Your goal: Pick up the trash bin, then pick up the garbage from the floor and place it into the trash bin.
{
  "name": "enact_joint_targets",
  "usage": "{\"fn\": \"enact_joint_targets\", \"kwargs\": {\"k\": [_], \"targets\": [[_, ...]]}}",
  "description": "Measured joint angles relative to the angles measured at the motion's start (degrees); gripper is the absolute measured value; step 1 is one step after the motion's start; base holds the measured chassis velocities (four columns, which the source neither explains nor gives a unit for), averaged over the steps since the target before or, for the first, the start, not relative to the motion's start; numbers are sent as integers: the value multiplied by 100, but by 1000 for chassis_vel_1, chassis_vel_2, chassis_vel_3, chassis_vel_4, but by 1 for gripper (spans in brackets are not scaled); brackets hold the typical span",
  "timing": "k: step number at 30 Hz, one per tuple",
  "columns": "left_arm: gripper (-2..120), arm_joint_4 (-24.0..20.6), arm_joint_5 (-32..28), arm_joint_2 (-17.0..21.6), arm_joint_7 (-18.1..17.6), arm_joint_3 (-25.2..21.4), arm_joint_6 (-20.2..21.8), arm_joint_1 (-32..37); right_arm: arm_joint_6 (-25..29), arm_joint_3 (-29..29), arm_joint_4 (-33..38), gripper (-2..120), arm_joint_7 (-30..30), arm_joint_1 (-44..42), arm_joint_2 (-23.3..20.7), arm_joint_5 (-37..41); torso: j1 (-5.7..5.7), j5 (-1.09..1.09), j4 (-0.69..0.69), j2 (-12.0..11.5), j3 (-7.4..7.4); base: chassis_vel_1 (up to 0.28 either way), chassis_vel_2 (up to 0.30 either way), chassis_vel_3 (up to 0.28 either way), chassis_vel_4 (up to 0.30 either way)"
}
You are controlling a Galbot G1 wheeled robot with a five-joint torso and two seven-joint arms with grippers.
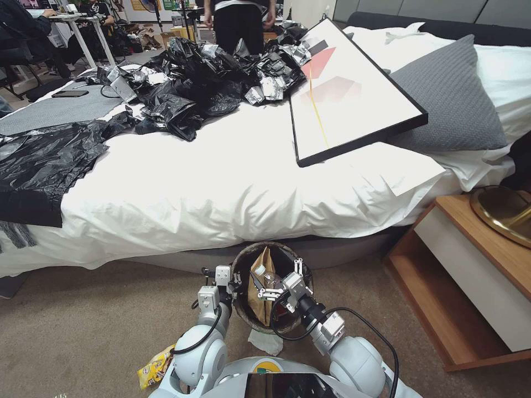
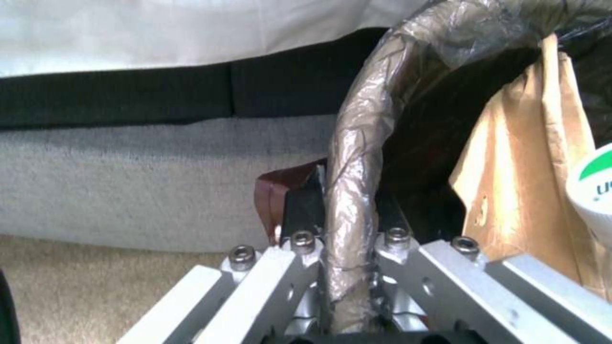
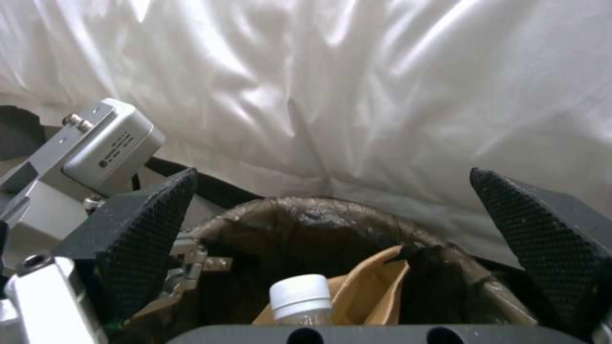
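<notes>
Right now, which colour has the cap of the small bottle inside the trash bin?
White; the bottle cap shows best in the right wrist view.

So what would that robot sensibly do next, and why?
Probably lift the open right pincer clear and send it for the white tissue on the carpet. The left pincer grips the trash bin rim; the tan paper bag and small bottle lie inside, while a yellow wrapper also waits.

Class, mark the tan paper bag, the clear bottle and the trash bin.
tan paper bag (image 2: 523, 157), left wrist view, its flat side.
clear bottle (image 3: 300, 295), right wrist view, its white cap.
trash bin (image 1: 239, 265), head view, its lined rim.
</notes>
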Motion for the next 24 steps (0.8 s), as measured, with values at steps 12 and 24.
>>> {"fn": "enact_joint_targets", "kwargs": {"k": [12,24], "targets": [[2,-123,-413,66,-192,-19,348,52,90,77,16,100,-49,-9,58,-65,0,1,0,0,0,0,0,0,0],[2,-222,-1181,44,-490,-1,785,106,111,218,366,100,-33,46,129,9,0,1,0,0,0,0,0,0,0]]}}
